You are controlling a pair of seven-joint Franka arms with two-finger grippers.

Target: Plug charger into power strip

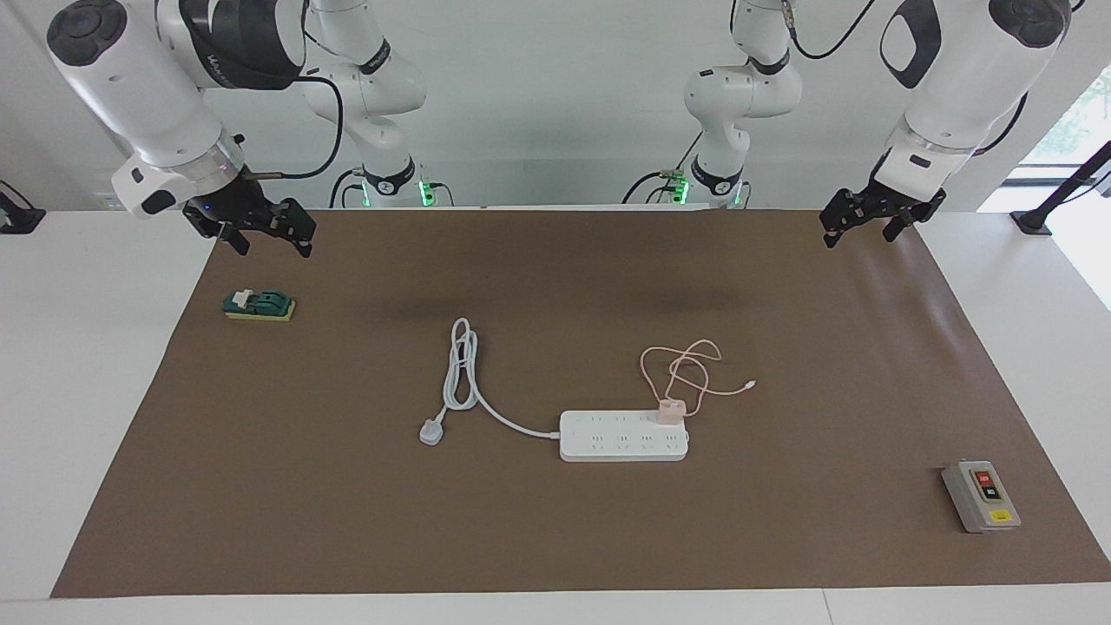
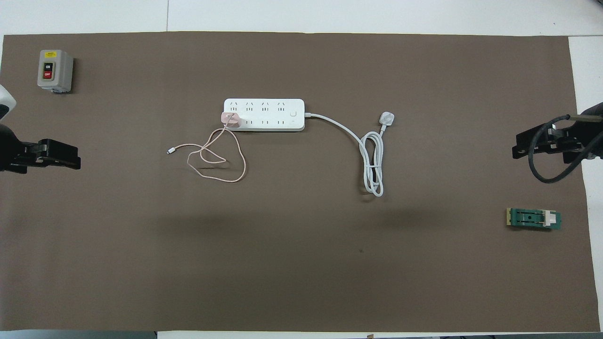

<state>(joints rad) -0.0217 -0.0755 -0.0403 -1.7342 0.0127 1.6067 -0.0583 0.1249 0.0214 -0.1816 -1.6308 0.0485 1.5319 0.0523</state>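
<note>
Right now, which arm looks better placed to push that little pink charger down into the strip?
Probably the left gripper: the charger sits on the power strip's end toward the left arm. The right gripper hangs over the mat's edge.

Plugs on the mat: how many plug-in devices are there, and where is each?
2. The pink charger sits on the power strip at its end toward the left arm. The white three-pin plug lies loose on the mat beside the strip, toward the right arm's end.

One charger (image 1: 670,411), one power strip (image 1: 623,436), one grey switch box (image 1: 981,496), one green block (image 1: 259,305), two arms.
</note>
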